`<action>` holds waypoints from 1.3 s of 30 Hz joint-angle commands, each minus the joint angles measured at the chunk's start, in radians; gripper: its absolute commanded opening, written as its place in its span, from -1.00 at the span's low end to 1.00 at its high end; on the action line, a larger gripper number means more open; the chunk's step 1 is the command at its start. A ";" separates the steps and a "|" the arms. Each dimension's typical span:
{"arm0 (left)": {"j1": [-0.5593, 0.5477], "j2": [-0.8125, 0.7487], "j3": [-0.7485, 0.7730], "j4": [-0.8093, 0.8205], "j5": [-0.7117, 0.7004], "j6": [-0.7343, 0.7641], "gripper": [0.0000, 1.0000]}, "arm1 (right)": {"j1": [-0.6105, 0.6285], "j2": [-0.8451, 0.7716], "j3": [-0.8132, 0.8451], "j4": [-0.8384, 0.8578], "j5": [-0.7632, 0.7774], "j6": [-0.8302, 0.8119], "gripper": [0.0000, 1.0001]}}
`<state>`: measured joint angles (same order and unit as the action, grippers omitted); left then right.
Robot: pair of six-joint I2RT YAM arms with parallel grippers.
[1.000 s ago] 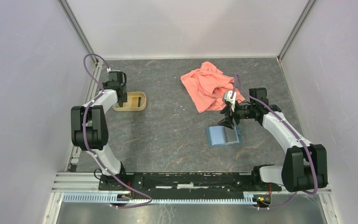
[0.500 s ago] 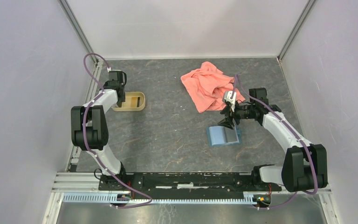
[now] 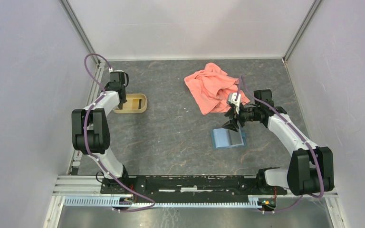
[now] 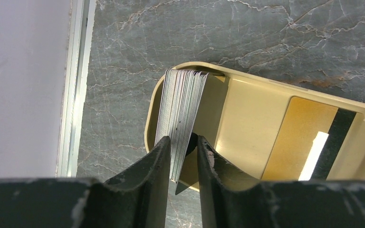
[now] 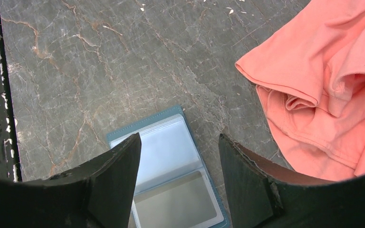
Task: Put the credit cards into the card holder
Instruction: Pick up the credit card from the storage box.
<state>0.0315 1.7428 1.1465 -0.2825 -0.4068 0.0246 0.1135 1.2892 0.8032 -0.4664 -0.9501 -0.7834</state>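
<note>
A stack of credit cards (image 4: 180, 109) stands on edge at the left end of the tan oval tray (image 4: 247, 76). Another orange-gold card (image 4: 304, 142) with a dark stripe lies flat in the tray. My left gripper (image 4: 184, 142) straddles the stack's near end; the left finger touches it and a narrow gap shows at the right finger. From above, the left gripper (image 3: 119, 90) hangs over the tray's left end. The card holder (image 5: 166, 156) lies spread flat, its clear pockets up, under my open right gripper (image 5: 178, 142). Nothing is between the right fingers.
A salmon-pink cloth (image 3: 214, 88) lies crumpled at the back right, just behind the right gripper (image 3: 233, 124) and the card holder (image 3: 228, 138). The tray (image 3: 140, 108) sits close to the left wall rail (image 4: 78, 85).
The left jaws have narrowed around the standing stack of cards, and the tray has shifted slightly. The right arm and the card holder have not moved.
</note>
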 commanded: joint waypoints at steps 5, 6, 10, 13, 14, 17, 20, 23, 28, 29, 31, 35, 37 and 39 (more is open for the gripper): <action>0.006 -0.038 0.035 0.010 0.017 0.017 -0.52 | 0.002 0.005 0.035 -0.006 -0.015 -0.018 0.35; 0.005 -0.039 0.036 0.009 0.020 0.016 -0.56 | 0.003 0.005 0.036 -0.007 -0.015 -0.019 0.35; 0.005 -0.041 0.039 0.003 0.037 0.011 -0.72 | 0.003 0.005 0.036 -0.009 -0.013 -0.020 0.35; 0.005 -0.049 0.039 -0.001 0.053 0.009 -0.78 | 0.002 0.004 0.037 -0.011 -0.012 -0.022 0.35; 0.005 -0.052 0.039 -0.001 0.055 0.009 -0.80 | 0.002 0.004 0.038 -0.012 -0.012 -0.022 0.34; 0.005 -0.055 0.039 -0.002 0.065 0.008 -0.84 | 0.002 0.005 0.037 -0.013 -0.012 -0.024 0.35; 0.006 -0.058 0.039 -0.006 0.081 0.008 -0.91 | 0.002 0.003 0.037 -0.014 -0.011 -0.025 0.35; 0.005 -0.065 0.036 -0.006 0.090 0.006 -0.94 | 0.003 0.002 0.039 -0.015 -0.010 -0.027 0.35; 0.005 -0.082 0.035 -0.010 0.149 -0.003 -0.97 | 0.002 0.003 0.039 -0.017 -0.010 -0.027 0.35; 0.005 -0.088 0.036 -0.013 0.177 -0.005 -0.96 | 0.002 0.003 0.039 -0.016 -0.010 -0.027 0.34; 0.005 -0.098 0.037 -0.019 0.228 -0.017 -0.97 | 0.002 0.004 0.039 -0.017 -0.009 -0.027 0.35; 0.005 -0.130 0.047 -0.040 0.353 -0.047 -0.96 | 0.002 0.003 0.039 -0.017 -0.006 -0.028 0.35; 0.005 -0.157 0.044 -0.042 0.431 -0.069 -0.97 | 0.002 0.003 0.039 -0.017 -0.002 -0.030 0.35; 0.005 -0.189 0.036 -0.041 0.531 -0.096 -0.96 | 0.002 0.002 0.040 -0.016 0.003 -0.031 0.35</action>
<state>0.0326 1.6455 1.1530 -0.3199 -0.0921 0.0063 0.1135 1.2915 0.8036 -0.4873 -0.9455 -0.7952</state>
